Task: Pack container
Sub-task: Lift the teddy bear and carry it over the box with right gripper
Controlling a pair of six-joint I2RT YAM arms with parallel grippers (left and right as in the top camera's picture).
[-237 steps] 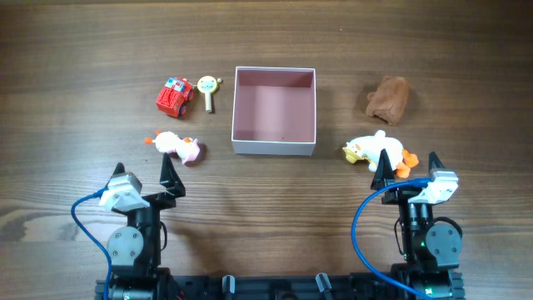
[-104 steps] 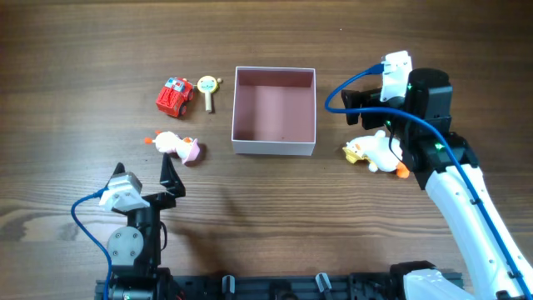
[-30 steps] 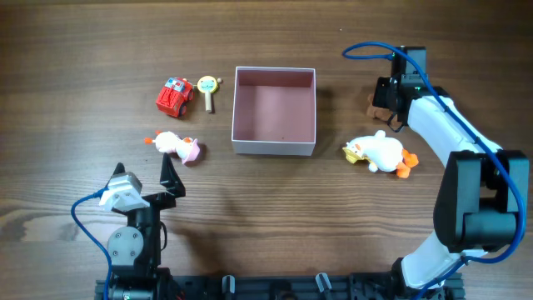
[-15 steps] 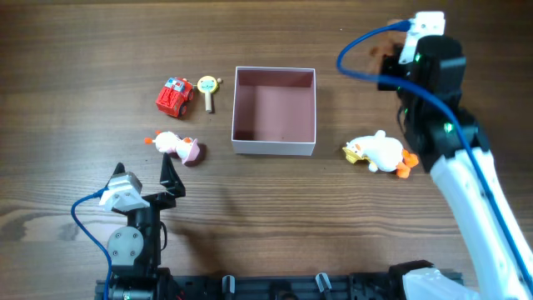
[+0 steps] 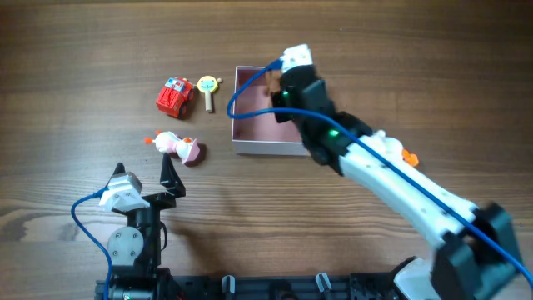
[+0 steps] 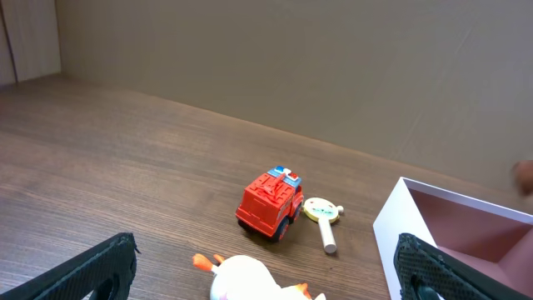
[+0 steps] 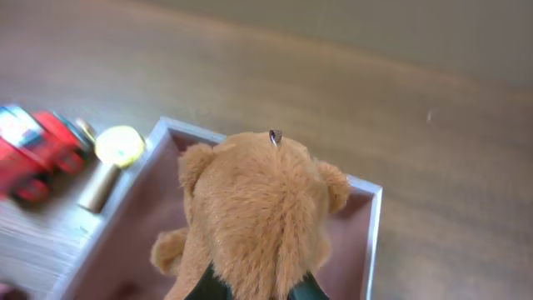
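The container (image 5: 250, 147), a shallow white box with a dusty-pink inside, sits at mid-table. My right gripper (image 7: 258, 290) is shut on a brown teddy bear (image 7: 258, 200) and holds it in the air above the box's pink floor (image 7: 146, 242). From overhead the right arm (image 5: 350, 150) reaches across the box's right side and hides most of the bear. My left gripper (image 5: 143, 172) rests open near the front left edge, holding nothing; its dark fingers (image 6: 92, 271) frame the left wrist view.
Left of the box lie a red fire truck (image 5: 174, 96), a yellow rattle (image 5: 208, 88) and a white-and-pink chick toy (image 5: 178, 147). An orange bit of the duck toy (image 5: 408, 156) peeks out from under the right arm.
The right arm lifted the brown bear off the back right of the table and swung left with it, to above the container. The left arm has not moved.
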